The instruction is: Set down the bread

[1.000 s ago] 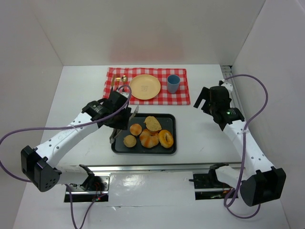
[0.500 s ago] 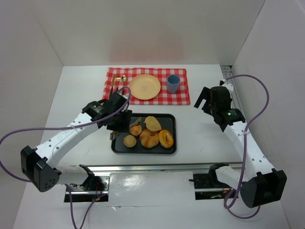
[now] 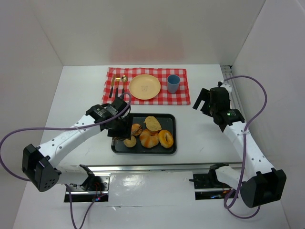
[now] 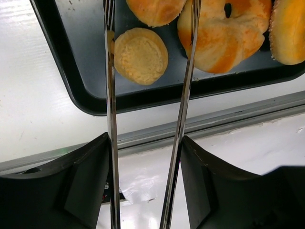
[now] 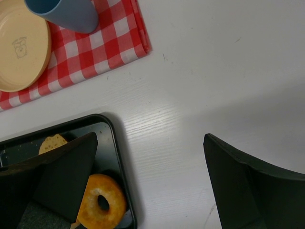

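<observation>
The white table (image 3: 81,95) carries everything, and on its far part lies a red and white checkered cloth (image 3: 181,98). Nearer to me, in the middle of the table, stands a black tray (image 3: 143,152), and all the bread is inside it. On the cloth rests a yellow plate (image 3: 144,87) with nothing on it, and just to the right of it stands a blue cup (image 3: 173,83). In the tray I see a knotted roll (image 3: 149,138) in the middle, a ring-shaped bread (image 3: 166,138) at the right, a flat piece (image 3: 153,123) at the far side, a second round bun (image 3: 136,129), and a small round bun (image 4: 140,56) at the near left corner. My left gripper (image 4: 144,143) is over the left part of the tray and is closed on a pair of metal tongs (image 4: 110,95), one finger pressing each arm from outside. The two arms stand apart, and the small round bun lies between them; I cannot tell if the left arm touches it. The right arm of the tongs crosses over the knotted roll. My right gripper (image 5: 150,143) hangs to the right of the tray with its fingers wide apart and nothing between them. At the left edge of the cloth lie three pieces of cutlery (image 3: 116,88).
</observation>
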You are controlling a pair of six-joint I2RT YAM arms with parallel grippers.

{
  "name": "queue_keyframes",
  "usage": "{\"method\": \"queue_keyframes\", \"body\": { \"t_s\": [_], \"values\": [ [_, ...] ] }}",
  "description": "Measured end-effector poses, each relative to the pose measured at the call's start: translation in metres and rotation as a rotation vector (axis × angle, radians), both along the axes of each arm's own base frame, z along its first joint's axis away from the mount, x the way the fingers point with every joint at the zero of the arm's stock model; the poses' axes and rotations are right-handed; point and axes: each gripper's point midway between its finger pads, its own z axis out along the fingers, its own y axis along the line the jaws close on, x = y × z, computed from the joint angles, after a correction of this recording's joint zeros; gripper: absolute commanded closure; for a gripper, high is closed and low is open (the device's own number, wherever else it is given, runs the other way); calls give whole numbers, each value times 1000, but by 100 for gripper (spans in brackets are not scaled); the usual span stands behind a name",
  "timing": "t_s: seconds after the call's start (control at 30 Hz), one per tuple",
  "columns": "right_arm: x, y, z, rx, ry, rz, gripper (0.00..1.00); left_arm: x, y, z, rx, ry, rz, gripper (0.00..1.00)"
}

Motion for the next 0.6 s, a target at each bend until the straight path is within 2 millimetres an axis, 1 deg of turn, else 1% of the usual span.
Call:
{"method": "queue_keyframes", "body": {
  "t_s": [0.17, 0.2, 0.3, 0.37, 0.47, 0.53, 0.6],
  "values": [
    [0, 2, -1, 5, 3, 7, 0, -3, -2, -8, 17, 24, -6, 31],
    [0, 2, -1, 5, 3, 7, 0, -3, -2, -10, 23, 31, -5, 33],
    [0, 2, -1, 5, 3, 7, 0, -2, -2, -16, 36, 51, 11, 48],
    [0, 2, -1, 5, 5, 7, 0, -2, -2, -16, 40, 54, 16, 57],
    [1, 2, -4, 4, 13, 8, 0, 0, -1, -6, 50, 43, 19, 58],
    [1, 3, -5, 6, 17, 12, 0, 6, 0, 8, 57, 20, 28, 58],
    [1, 3, -6, 7, 21, 13, 0, 16, -2, 29, 53, -29, 40, 58]
  ]
}}
